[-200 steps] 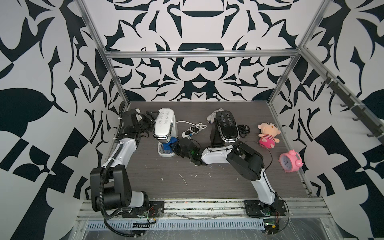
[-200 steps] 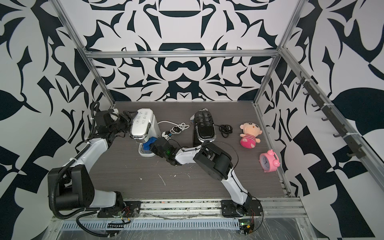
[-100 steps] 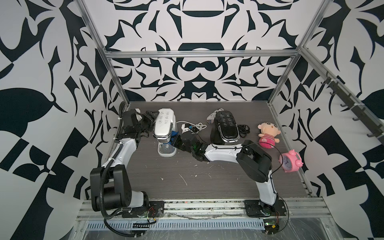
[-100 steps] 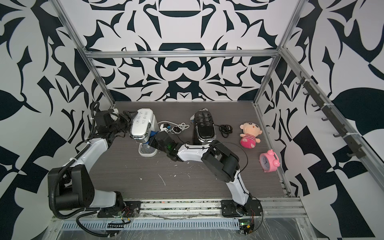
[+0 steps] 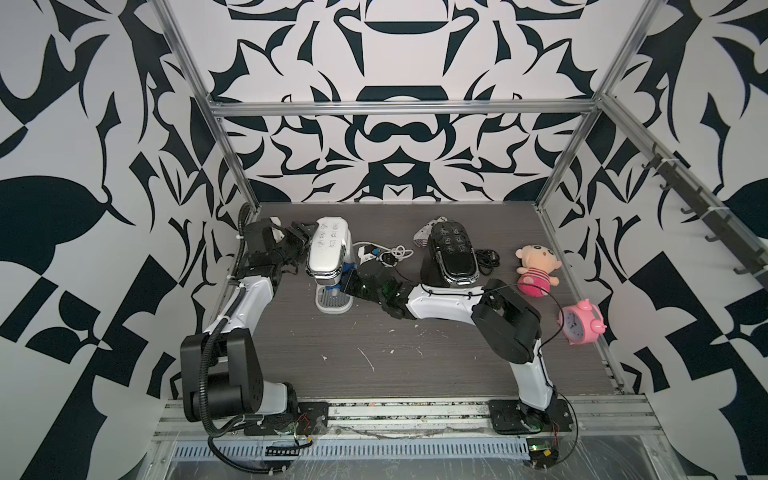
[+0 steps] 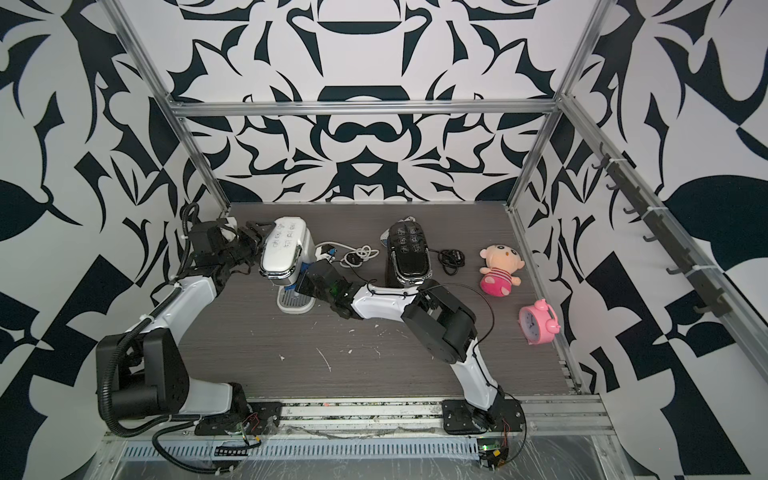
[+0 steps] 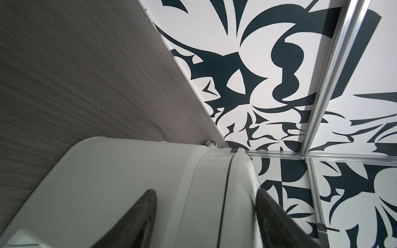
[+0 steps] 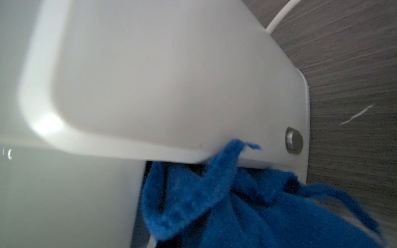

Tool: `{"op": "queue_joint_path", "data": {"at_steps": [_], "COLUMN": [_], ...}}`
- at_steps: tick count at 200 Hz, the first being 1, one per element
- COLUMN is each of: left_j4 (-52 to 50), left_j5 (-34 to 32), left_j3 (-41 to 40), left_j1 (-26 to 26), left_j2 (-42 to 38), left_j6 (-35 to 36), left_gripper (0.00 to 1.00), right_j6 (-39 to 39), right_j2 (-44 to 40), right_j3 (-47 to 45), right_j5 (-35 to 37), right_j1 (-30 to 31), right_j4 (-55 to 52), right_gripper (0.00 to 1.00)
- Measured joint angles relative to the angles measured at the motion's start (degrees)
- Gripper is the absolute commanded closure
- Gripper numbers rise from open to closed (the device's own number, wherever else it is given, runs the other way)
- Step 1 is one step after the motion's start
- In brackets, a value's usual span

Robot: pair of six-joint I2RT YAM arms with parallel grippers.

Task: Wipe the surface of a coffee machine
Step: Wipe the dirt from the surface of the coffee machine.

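**Camera setup**

Both top views look down from high at the front onto the whole table, nearly identical. Left wrist view sits close against the white coffee machine, facing the back wall; right wrist view is nearer still, blurred.
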Motion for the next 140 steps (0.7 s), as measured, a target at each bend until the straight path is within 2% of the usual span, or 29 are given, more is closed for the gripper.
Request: {"op": "queue_joint_path", "data": {"at_steps": [96,140], "left_j4": [0.31,0.35], "left_j5": [0.00,0.00], "left_j3": [-0.15,-0.15], "left_j1": [0.00,0.00], "left_j2": [0.00,0.00], "left_j6": [-0.09,-0.11], "left_gripper": [0.26,0.26], "right_j6": [0.44,-0.85], "right_j2": [4.70,3.67], "right_j3": [2.36,2.36], "right_j5": [-0.98,-0.20], "right_j1": [3.30,1.36], "right_j4": [-1.36,-2.36], "right_gripper": [1.00,1.00]}}
